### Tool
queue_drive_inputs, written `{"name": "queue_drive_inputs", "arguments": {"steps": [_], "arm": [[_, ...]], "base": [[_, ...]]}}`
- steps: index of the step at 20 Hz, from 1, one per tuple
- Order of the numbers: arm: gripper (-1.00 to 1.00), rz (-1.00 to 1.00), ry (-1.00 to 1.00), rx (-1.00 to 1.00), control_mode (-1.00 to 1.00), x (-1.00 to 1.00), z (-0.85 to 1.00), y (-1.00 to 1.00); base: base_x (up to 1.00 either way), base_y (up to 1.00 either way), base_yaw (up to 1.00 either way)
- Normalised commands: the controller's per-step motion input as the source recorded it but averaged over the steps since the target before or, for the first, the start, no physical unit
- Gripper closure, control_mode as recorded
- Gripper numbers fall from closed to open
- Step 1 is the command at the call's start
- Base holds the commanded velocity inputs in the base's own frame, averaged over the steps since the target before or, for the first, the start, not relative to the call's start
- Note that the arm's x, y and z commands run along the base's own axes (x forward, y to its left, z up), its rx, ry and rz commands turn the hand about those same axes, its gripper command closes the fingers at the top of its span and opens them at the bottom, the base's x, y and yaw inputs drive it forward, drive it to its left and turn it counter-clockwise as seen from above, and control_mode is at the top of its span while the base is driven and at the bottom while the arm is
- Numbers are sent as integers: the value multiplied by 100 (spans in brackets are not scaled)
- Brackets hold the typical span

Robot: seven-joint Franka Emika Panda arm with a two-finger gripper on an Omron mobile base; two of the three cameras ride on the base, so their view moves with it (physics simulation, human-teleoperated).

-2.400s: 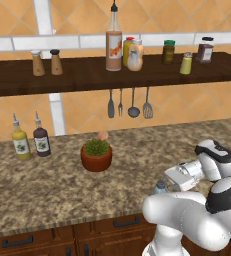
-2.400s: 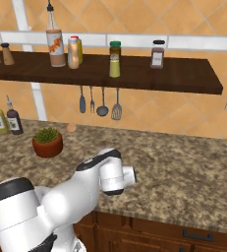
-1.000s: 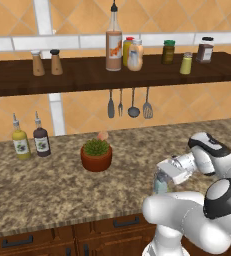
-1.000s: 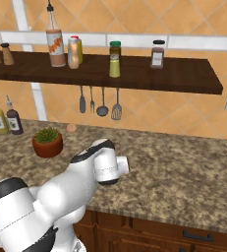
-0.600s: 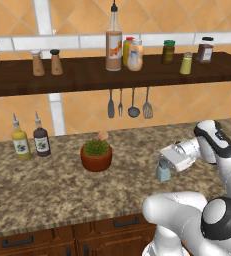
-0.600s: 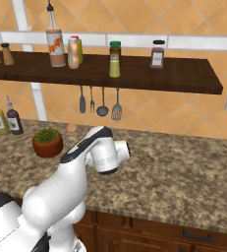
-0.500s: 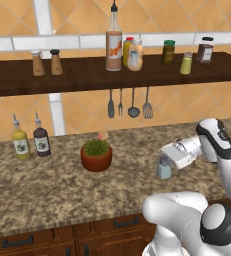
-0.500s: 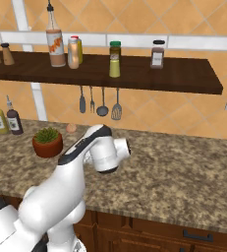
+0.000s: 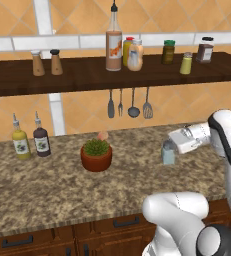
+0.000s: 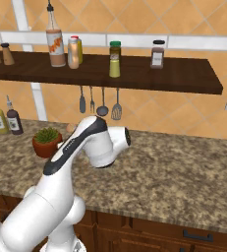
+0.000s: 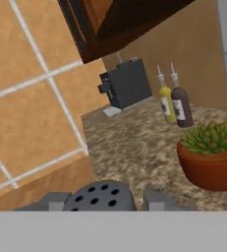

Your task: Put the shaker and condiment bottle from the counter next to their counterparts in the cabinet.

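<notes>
The shaker [image 9: 168, 152], pale blue-grey with a grey top, is held upright above the speckled granite tabletop [image 9: 47, 185], at the end of the white arm on the right side of the left base view. The gripper [image 9: 173, 144] has its jaws clamped on the shaker; in the hand view the perforated grey top [image 11: 99, 196] sits between the two fingertips [image 11: 160, 201], which press in from either side.

Just to the shaker's left on the tabletop stands a potted succulent [image 9: 96, 154] in a terracotta pot, and further left, against the wall, a yellow bottle [image 9: 20, 143] and a dark brown bottle [image 9: 40, 141] side by side. Utensils [image 9: 129, 103] hang from the underside of the cabinet [image 9: 77, 79] above.

On the cabinet shelf, the tall orange-labelled bottle [image 9: 114, 45] stands near the middle with the condiment bottle [image 9: 135, 55] just beside it, in front of the yellow red-capped bottle [image 9: 128, 49]. Right of those are a green-lidded jar [image 9: 168, 52], the yellow-green shaker [image 9: 186, 63] and the dark brown jar [image 9: 205, 49]. Two brown shakers [image 9: 45, 62] stand well to the left.
</notes>
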Motion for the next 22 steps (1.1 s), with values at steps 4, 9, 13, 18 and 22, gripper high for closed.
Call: {"name": "queue_drive_inputs", "arguments": {"steps": [4,9,13,18,22], "arm": [[100,-7,-8,0,-100,0,81,-10],[100,-7,-8,0,-100,0,70,-30],[100,-7,-11,0,-100,0,75,-38],[100,-5,-8,0,-100,0,65,-26],[100,-3,-10,0,-100,0,63,-26]], "base": [[0,0,0],[0,0,0],[0,0,0],[0,0,0],[0,0,0]]}}
